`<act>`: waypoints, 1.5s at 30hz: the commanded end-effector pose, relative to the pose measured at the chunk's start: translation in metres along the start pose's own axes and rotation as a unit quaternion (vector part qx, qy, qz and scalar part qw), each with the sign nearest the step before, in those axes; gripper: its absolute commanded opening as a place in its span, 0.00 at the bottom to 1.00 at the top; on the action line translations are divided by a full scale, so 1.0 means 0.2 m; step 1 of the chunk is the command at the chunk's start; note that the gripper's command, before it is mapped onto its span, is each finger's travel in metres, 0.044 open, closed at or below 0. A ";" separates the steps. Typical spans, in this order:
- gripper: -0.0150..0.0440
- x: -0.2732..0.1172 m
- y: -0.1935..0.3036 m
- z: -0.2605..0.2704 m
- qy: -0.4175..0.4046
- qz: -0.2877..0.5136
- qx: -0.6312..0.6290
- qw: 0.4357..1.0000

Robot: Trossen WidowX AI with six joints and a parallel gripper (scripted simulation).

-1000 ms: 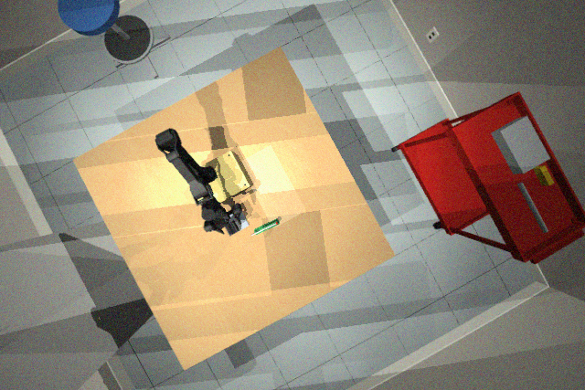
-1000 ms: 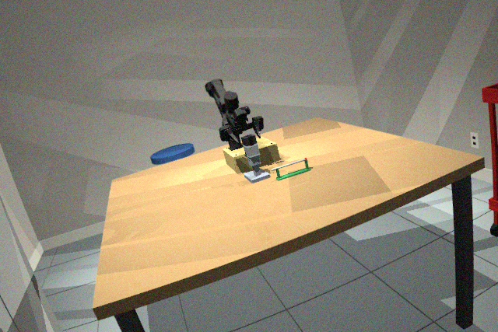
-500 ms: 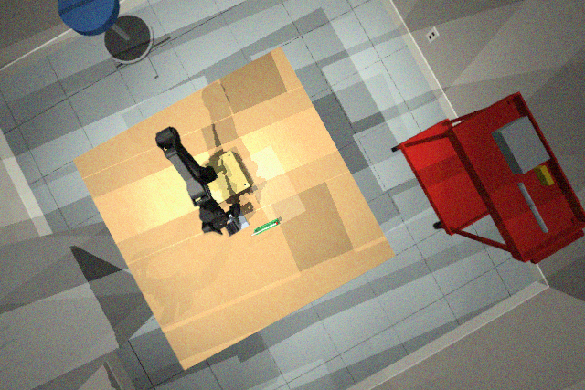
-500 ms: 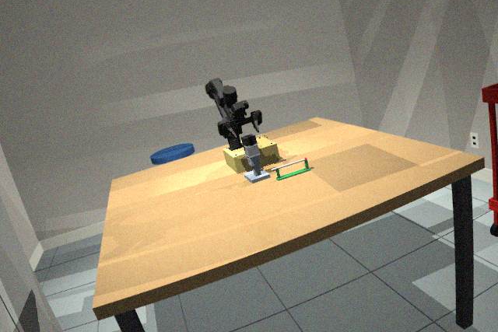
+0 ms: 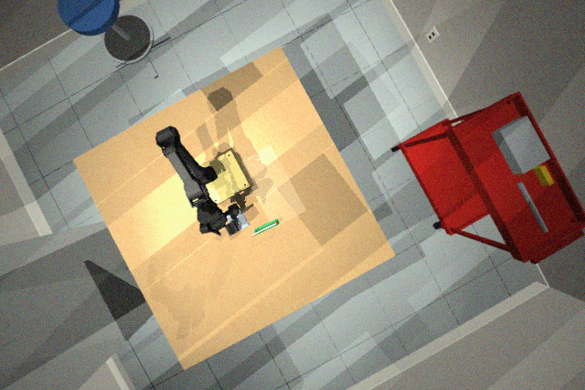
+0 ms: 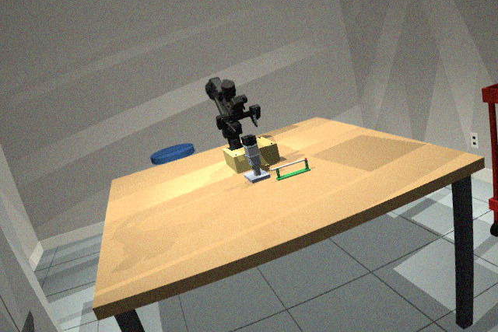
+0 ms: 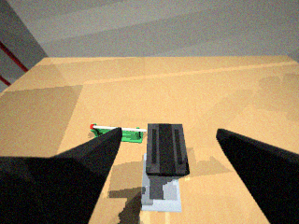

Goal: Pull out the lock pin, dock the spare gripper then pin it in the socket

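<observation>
The white pin, with a red end, lies across the two posts of a green stand. Its white end points toward the mount and overhangs the near post. The mount's pale base is on the table beside the stand. The spare gripper, a dark-topped grey block, stands upright above the base; its spigot and how deep it sits cannot be made out. My gripper is open and empty, above and behind the spare gripper, with its fingertips apart on either side in the wrist view.
The yellow block under my arm's base is close behind the mount. The wooden table has its edges well away from these things. A blue stool and a red cart are off the table.
</observation>
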State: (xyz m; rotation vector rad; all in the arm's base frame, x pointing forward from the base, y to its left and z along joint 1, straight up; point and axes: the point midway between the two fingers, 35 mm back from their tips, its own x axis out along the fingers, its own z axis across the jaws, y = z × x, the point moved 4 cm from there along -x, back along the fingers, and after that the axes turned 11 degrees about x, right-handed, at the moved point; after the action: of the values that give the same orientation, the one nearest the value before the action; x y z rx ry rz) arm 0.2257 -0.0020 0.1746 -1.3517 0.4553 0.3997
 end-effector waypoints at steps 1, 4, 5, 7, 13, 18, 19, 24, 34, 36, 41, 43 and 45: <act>1.00 -0.02 -0.04 0.01 0.000 -0.001 0.000 1.000; 1.00 -0.04 -0.07 0.01 0.000 0.001 0.000 1.000; 1.00 -0.05 -0.07 0.01 0.000 0.001 0.000 1.000; 1.00 -0.06 -0.09 0.02 0.000 0.002 0.000 1.000; 1.00 -0.10 -0.15 0.03 0.000 0.003 0.000 1.000; 0.96 -0.09 -0.13 0.03 0.000 0.005 0.001 1.000; 0.91 -0.09 -0.12 0.05 0.000 0.008 0.002 1.000; 0.69 -0.10 -0.07 0.19 0.004 0.036 0.015 0.999; 0.56 -0.21 0.05 0.47 0.012 0.040 0.013 0.999; 0.56 -0.25 0.07 0.52 0.010 0.032 0.010 0.999; 0.56 -0.34 0.10 0.62 -0.002 0.005 0.005 1.000; 0.56 -0.35 0.11 0.62 -0.003 0.003 0.005 1.000; 0.56 -0.34 0.09 0.64 0.005 0.012 -0.020 1.000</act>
State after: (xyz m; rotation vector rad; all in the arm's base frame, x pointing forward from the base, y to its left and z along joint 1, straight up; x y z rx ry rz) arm 0.1682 0.1218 0.2115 -1.3503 0.4669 0.4253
